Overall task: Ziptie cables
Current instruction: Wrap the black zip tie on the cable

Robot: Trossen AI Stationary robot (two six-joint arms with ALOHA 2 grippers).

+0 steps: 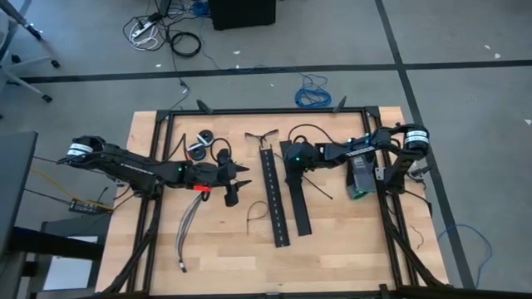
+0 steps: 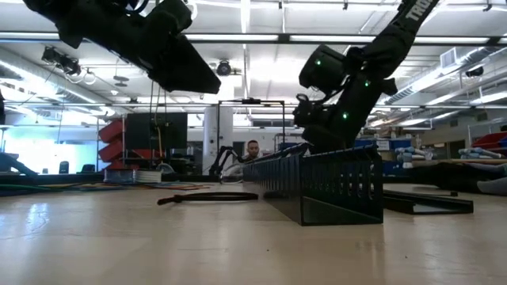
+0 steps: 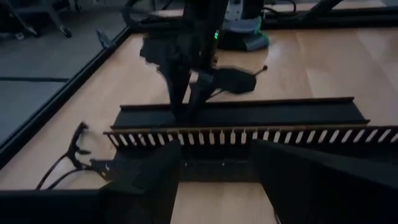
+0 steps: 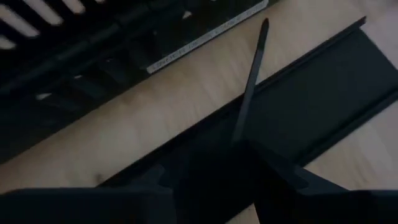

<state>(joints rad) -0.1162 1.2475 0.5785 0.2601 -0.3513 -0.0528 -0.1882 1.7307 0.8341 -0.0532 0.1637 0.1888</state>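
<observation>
From above: my left gripper (image 1: 243, 184) hangs over bare wood, fingers parted, empty; cables (image 1: 188, 224) lie just beside; my right gripper (image 1: 293, 176) over black strip (image 1: 299, 203). Right wrist: ziptie (image 4: 250, 81) between its fingers; grip unclear.

left tool (image 1: 237, 183) open, right tool (image 4: 233, 163) low

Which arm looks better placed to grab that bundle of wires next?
Probably the left. Its pincer hangs open right beside the top end of the cables. The right pincer sits farther off, over the black strips, with a ziptie at its fingers.
</observation>
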